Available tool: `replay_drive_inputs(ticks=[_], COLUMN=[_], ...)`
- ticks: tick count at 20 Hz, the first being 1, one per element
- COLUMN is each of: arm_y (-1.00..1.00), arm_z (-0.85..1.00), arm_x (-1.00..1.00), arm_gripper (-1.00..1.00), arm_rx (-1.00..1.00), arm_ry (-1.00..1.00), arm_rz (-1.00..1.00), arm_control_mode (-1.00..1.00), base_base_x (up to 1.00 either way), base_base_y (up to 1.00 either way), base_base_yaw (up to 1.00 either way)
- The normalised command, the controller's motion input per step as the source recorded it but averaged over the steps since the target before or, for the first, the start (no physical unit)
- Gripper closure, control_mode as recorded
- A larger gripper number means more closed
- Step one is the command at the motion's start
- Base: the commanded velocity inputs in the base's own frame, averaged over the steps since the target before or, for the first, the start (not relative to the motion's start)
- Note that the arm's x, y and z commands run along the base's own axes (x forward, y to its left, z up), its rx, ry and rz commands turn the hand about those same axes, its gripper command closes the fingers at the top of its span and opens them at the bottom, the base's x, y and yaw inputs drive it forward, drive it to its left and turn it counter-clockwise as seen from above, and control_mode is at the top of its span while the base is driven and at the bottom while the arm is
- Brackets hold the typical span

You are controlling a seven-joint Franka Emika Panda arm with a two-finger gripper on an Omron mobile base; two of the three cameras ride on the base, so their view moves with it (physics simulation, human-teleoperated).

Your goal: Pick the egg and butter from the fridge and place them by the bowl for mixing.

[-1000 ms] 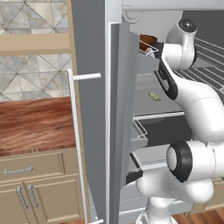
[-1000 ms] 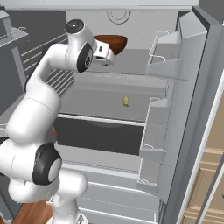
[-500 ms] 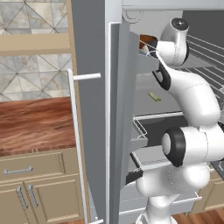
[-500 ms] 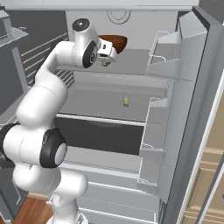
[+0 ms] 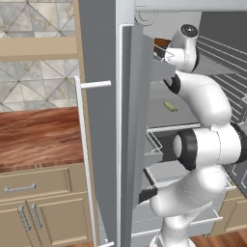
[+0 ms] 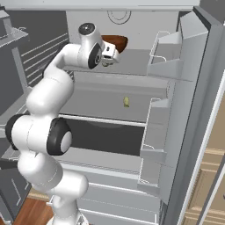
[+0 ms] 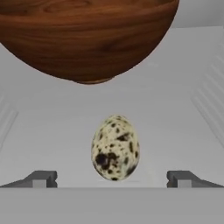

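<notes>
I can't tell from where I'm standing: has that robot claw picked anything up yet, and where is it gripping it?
Nothing is held. The gripper is open, its fingertips apart on either side of the speckled egg, which lies on the fridge shelf in front of a wooden bowl.

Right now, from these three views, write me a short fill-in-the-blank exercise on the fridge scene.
1. The speckled egg lies on the fridge shelf in front of a wooden ____.
2. The gripper has its jaws ____, one to each side of the egg.
3. The small yellow item sits one shelf ____ the egg.

Missing words: bowl; open; below
</notes>
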Motion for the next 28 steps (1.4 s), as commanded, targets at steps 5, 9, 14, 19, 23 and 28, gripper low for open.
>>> replay_drive_inputs(ticks=[5, 9, 14, 19, 23, 28], arm_y=[0.00, -0.07, -0.10, -0.01, 0.00, 0.00], arm_z=[0.00, -0.08, -0.07, 0.00, -0.06, 0.00], arm_x=[0.34, 0.34, 0.16, 0.00, 0.00, -0.03], arm_gripper=[-1.00, -1.00, -1.00, -1.00, 1.00, 1.00], arm_rx=[0.00, 0.00, 0.00, 0.00, 0.00, 0.00], arm_ry=[0.00, 0.00, 0.00, 0.01, 0.03, 0.00], arm_rz=[0.00, 0.00, 0.01, 0.00, 0.00, 0.00], arm_control_mode=[-1.00, -1.00, -1.00, -1.00, -1.00, -1.00], base_base_x=[0.00, 0.00, 0.00, 0.00, 0.00, 0.00], base_base_y=[0.00, 0.00, 0.00, 0.00, 0.00, 0.00], base_base_yaw=[0.00, 0.00, 0.00, 0.00, 0.00, 0.00])
